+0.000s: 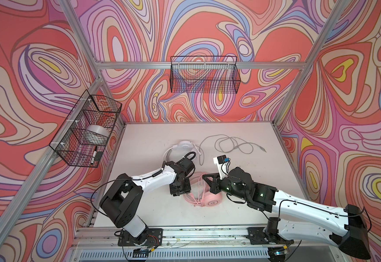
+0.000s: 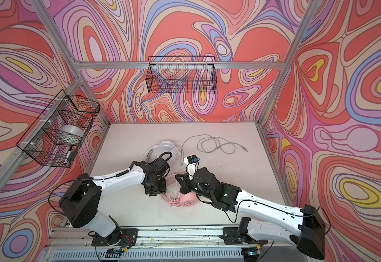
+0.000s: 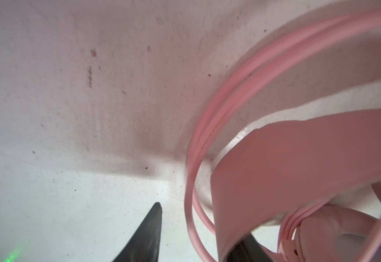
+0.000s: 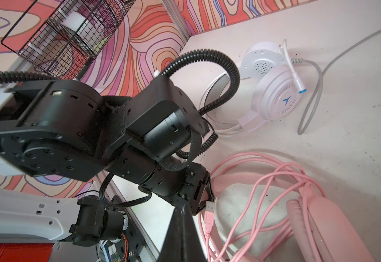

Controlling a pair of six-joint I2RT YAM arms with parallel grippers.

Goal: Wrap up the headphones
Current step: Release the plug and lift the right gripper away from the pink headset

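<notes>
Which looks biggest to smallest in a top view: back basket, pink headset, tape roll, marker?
1. back basket
2. pink headset, though partly hidden
3. tape roll
4. marker

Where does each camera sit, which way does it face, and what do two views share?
Top views: high at the front, looking down on the white tabletop, pale pink over-ear headset, white over-ear headset, whole left arm and right arm.
Left wrist: on the left arm, low over the tabletop, facing the pink headset; its own open jaws show.
Right wrist: on the right arm, facing the left gripper and white headset; its own shut jaws show.
Shared: both wrist views show the looped pink cable.
</notes>
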